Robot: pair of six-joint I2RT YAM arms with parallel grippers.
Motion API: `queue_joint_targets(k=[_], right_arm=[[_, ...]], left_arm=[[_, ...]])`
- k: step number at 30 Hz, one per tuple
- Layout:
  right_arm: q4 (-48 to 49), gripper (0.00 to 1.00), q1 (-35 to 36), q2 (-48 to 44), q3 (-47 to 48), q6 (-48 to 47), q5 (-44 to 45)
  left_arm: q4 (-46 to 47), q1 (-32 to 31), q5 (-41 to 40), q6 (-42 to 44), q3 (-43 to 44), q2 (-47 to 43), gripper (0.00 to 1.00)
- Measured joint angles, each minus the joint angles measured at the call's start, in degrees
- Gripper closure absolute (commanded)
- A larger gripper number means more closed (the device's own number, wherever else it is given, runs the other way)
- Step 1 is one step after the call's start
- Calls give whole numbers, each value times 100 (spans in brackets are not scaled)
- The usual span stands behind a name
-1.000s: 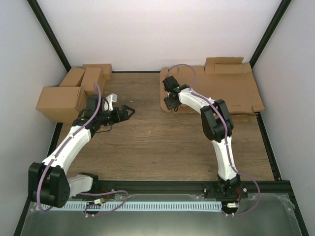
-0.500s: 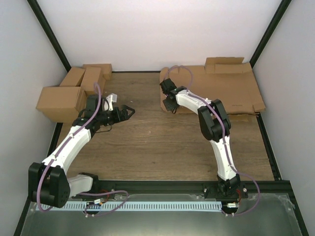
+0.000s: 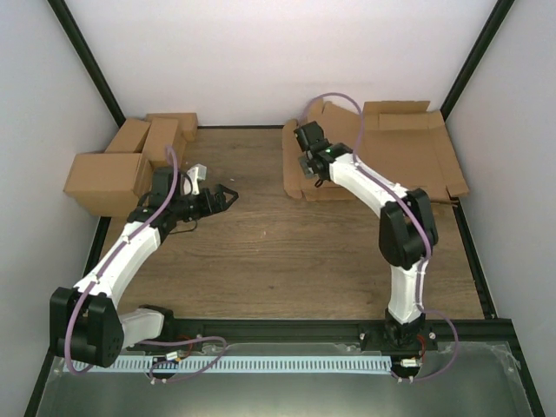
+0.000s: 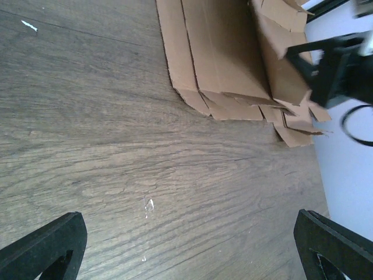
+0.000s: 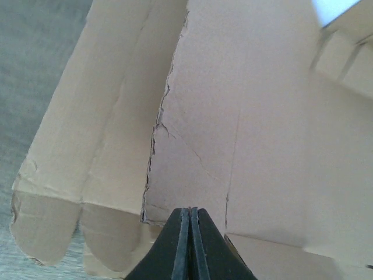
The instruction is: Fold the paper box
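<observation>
left gripper [image 3: 221, 198] spread, mid-left | right gripper [image 3: 309, 172] pressed together over box [image 3: 291, 156] | pile [image 3: 408, 165] upper right | cartons [image 3: 113, 169] upper left

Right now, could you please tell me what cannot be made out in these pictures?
- Right wrist view: whether the right gripper pinches the top sheet; its shut fingers hide the contact.
- Top view: how many sheets the cardboard pile holds; they overlap and the right arm covers part.
- Left wrist view: the right arm's shape; it is blurred and cut off by the right edge.
</observation>
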Motion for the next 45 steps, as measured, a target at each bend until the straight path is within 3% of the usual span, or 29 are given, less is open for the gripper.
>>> queue_joint_targets(k=[12,18,20,21,23,25,27,34,45], right_arm=[[9,99,44,-2151,-391,-442,710],[-778,98,1495,-2870,55,-592,903],[-1169,89,2229,-2868,374,-385,743],[-1360,79,2653,-2870,474,-225,529],[-1534,52,3161,-2887,455,83,-7],[-1484,30,3392,-2986,83,474,-708],[-1440,20,3351,-3099,-334,874,-1117],[-951,17,1888,-3661,-1482,1902,-2983],[-586,20,275,-3659,-2927,2229,-4144]], left_arm=[[-2,-4,13,-223,13,-175,0],[-57,-37,20,-391,164,-323,0],[-85,-42,13,-494,190,-402,0],[-107,-42,-2,-564,190,-459,0],[-203,-42,-70,-763,186,-623,0],[-282,-39,-186,-984,151,-820,0],[-354,-39,-345,-1224,15,-1104,0],[-739,-35,-852,-1762,-852,-2009,0],[-914,-35,-918,-1847,-1777,-1261,1]])
